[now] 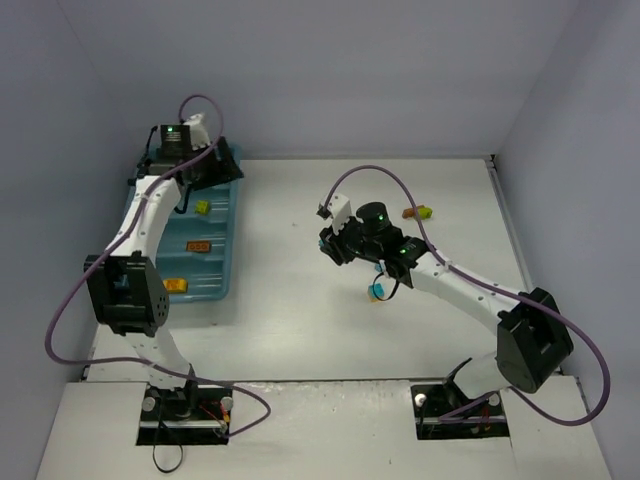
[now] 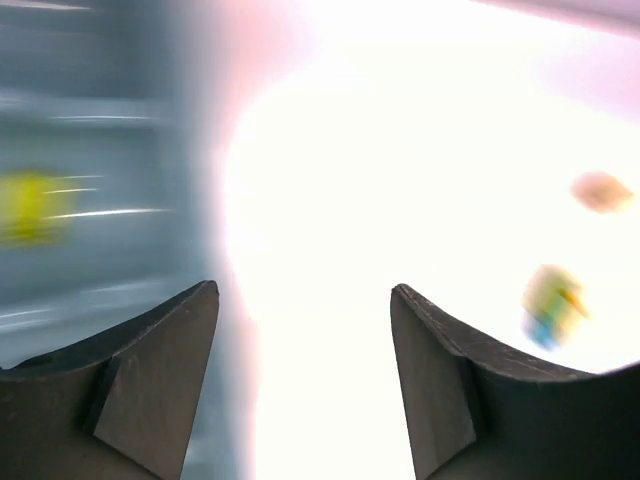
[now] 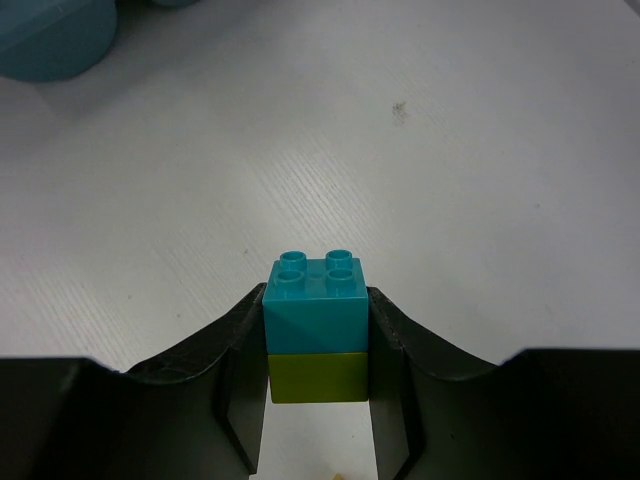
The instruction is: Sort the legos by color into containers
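Note:
My right gripper [image 3: 315, 295] is shut on a cyan brick [image 3: 314, 298] stacked on a lime green brick [image 3: 318, 375], held above the white table. In the top view this gripper [image 1: 333, 246] hangs over the table's middle. The teal-blue tray [image 1: 228, 262] lies at the left and holds a yellow brick [image 1: 203, 207] and two orange bricks [image 1: 198, 246] [image 1: 175, 285]. My left gripper [image 1: 212, 165] is over the tray's far end. Its wrist view is blurred but shows it open [image 2: 303, 290] and empty, with a yellow blur [image 2: 25, 205] in the tray.
An orange and yellow pair of bricks [image 1: 418, 212] lies on the table at the back right. A cyan and yellow piece [image 1: 380, 290] lies under my right forearm. The tray's corner [image 3: 50, 40] shows at the right wrist view's top left. Walls enclose the table.

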Controlling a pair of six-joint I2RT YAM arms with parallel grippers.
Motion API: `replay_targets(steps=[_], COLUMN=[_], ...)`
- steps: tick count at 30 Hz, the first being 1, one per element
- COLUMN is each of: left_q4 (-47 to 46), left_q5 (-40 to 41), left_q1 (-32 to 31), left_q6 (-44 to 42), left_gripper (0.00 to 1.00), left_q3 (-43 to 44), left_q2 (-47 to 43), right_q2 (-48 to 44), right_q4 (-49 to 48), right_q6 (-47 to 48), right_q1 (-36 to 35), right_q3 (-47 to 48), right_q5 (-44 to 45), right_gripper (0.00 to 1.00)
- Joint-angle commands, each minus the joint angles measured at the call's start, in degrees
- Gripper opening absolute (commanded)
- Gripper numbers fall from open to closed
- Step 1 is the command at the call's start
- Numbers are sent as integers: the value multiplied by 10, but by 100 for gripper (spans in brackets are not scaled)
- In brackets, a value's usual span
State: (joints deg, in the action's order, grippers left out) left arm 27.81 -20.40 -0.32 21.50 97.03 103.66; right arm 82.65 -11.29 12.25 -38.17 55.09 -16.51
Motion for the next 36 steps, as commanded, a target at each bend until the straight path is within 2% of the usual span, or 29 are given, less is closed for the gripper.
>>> replay_targets(steps=[1,4,10,20,29,36], left_q4=[1,-5,-29,60,87,91], left_q5=[-177,-233,-284,-281,-315,-328], left_q1=[-96,-161,-226,-244,-257,-265], left_q6=[8,17,53,-11,-30,-31], left_gripper=[63,63,63,62,54,54], left_q3=[-11,-25,-33,-18,-11,-4], left_q2=[-56,-64,-53,-30,-13,1], right_q2=[-31,-34,-42,-56,-57,-50], right_q4=[-51,-51,-44,-39,-35,-35], right_q6=[12,12,14,15,15,20], right_q1=[5,4,2,3,2,2], right_q3=[38,41,41,33,27,30], right_q5=[-16,-26,-26,-25,-29,-30], right_gripper=[7,8,9,10,11,11])
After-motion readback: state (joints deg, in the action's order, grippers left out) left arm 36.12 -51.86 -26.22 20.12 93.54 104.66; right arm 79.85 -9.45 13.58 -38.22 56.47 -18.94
